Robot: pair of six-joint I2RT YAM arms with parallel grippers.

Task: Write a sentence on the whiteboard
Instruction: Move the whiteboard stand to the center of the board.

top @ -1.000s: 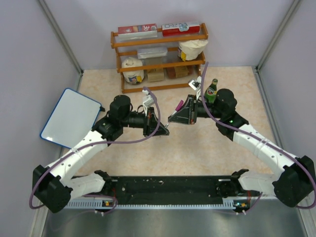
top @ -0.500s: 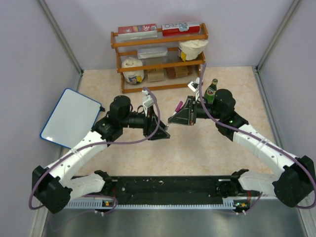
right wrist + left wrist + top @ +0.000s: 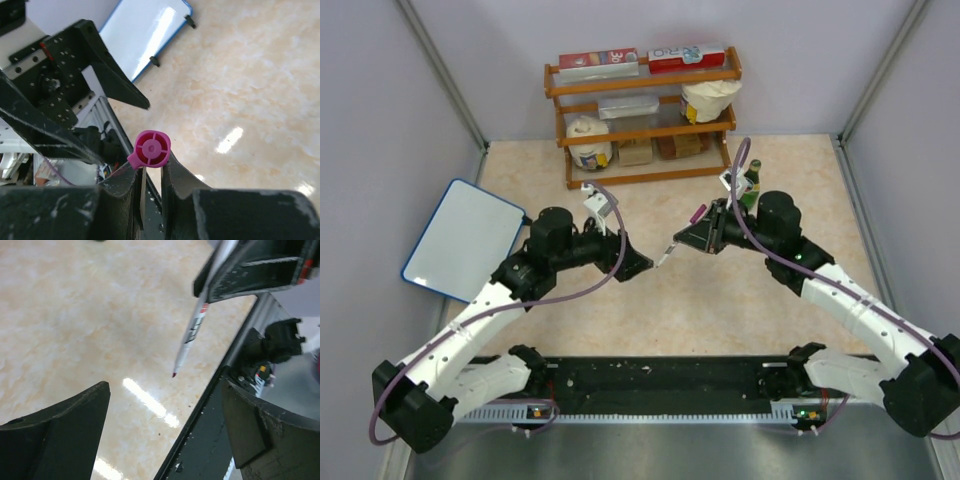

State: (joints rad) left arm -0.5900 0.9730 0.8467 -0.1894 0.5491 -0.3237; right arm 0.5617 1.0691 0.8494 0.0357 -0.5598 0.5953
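Your small rectangular blue-framed whiteboard sits at the left edge of the scene, midway between near and far, turned at a slant. Its white face is up and blank, its corners rounded. The right wrist view shows you 2 small black feet on its edge.

The top camera looks down from above the near edge over the whole worktop; the wrist cameras, close in, face each other across the middle; all three share the marker
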